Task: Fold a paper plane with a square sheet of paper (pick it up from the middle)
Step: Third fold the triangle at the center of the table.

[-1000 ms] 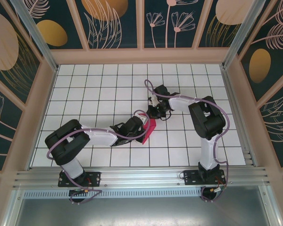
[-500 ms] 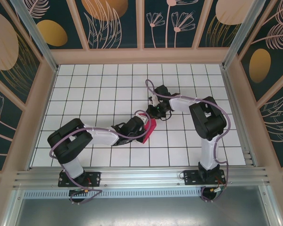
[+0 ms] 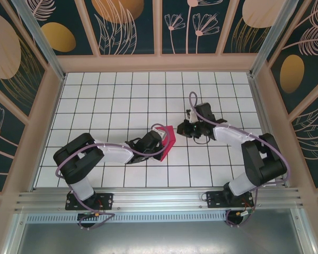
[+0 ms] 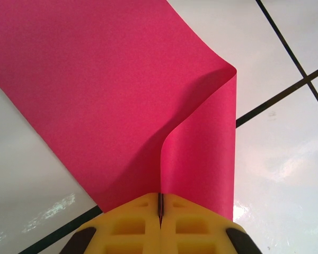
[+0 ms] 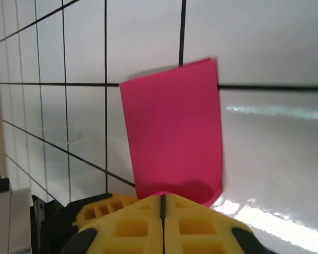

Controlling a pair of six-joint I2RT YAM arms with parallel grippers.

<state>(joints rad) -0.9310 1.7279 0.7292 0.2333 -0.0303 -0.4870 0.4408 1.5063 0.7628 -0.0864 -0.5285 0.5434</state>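
The square sheet of paper (image 3: 169, 135), magenta-pink, is folded over on itself and partly lifted off the tiles near the middle of the floor. My left gripper (image 3: 160, 143) comes in from the left and is shut on the sheet's turned-over edge (image 4: 164, 159), which rises between the yellow fingertips (image 4: 127, 225). One flap (image 4: 95, 79) lies flat beyond them. My right gripper (image 3: 181, 129) sits just right of the paper with its jaws shut and nothing pink in their seam. In the right wrist view the paper (image 5: 172, 132) stands directly ahead of that gripper (image 5: 162, 200). I cannot tell whether they touch.
White tiled floor (image 3: 122, 95) with black grid lines, walled by a wooden frame (image 3: 159, 62). A metal rail (image 3: 159, 198) runs along the near edge by the arm bases. The left gripper's yellow fingers (image 5: 93, 209) appear low left in the right wrist view.
The right arm's elbow swung out to the right and its gripper drew back right, off the paper, opening briefly and shutting again. The left gripper kept its hold in place.
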